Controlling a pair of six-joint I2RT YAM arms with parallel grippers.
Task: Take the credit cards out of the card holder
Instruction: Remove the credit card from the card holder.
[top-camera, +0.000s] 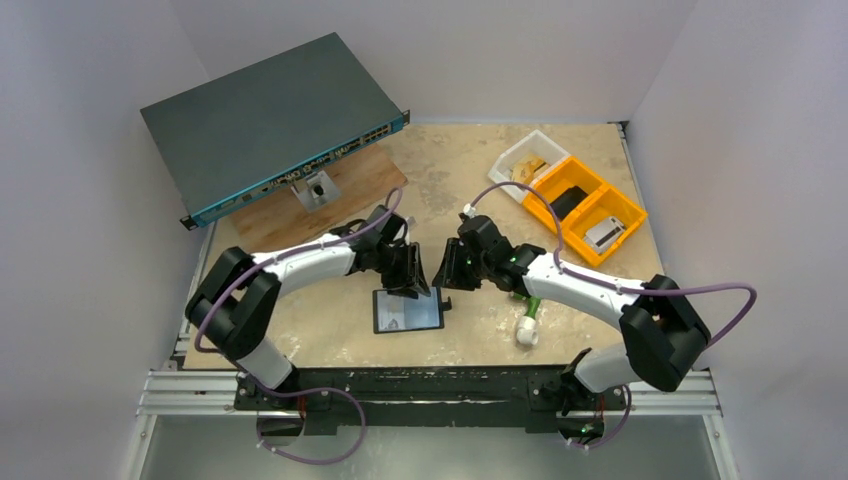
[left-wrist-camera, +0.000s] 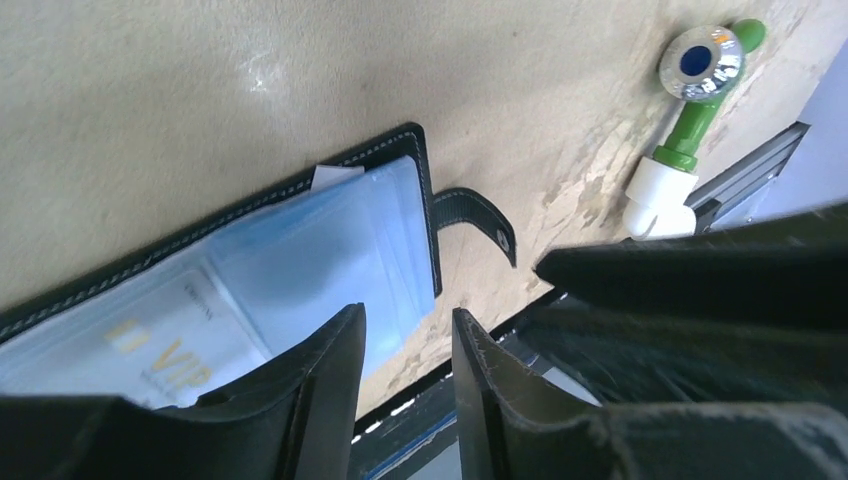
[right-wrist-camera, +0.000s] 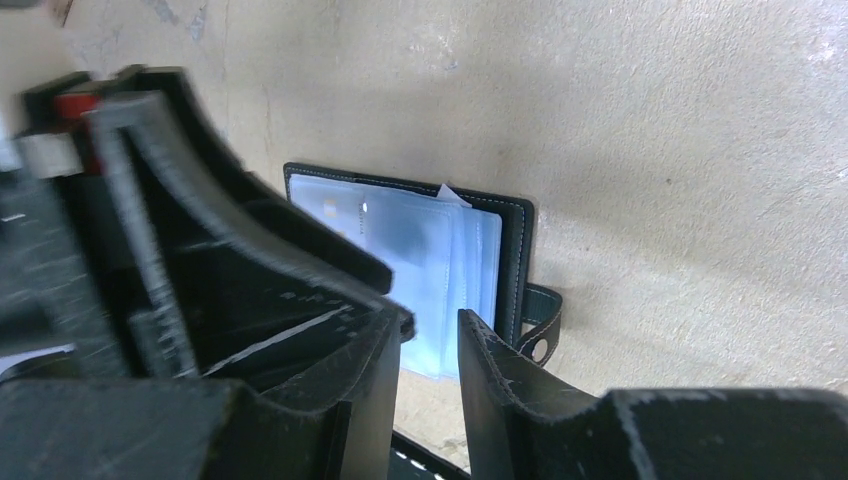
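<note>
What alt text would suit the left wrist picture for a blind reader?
An open black card holder lies flat on a tan table, pale blue credit cards showing inside, one lettered VIP in gold. The left gripper has its jaws slightly apart over the cards; a green-and-white pipe fitting lies at upper right.

The tan, mottled table (top-camera: 450, 170) carries the open black card holder (top-camera: 407, 310) near its front edge. A green-and-white pipe fitting (top-camera: 527, 330) lies near the card holder's right. Well behind it to the right sit an orange bin (top-camera: 543, 195) and a white tray (top-camera: 500, 160), and behind it to the left, a plywood board (top-camera: 365, 180).
</note>
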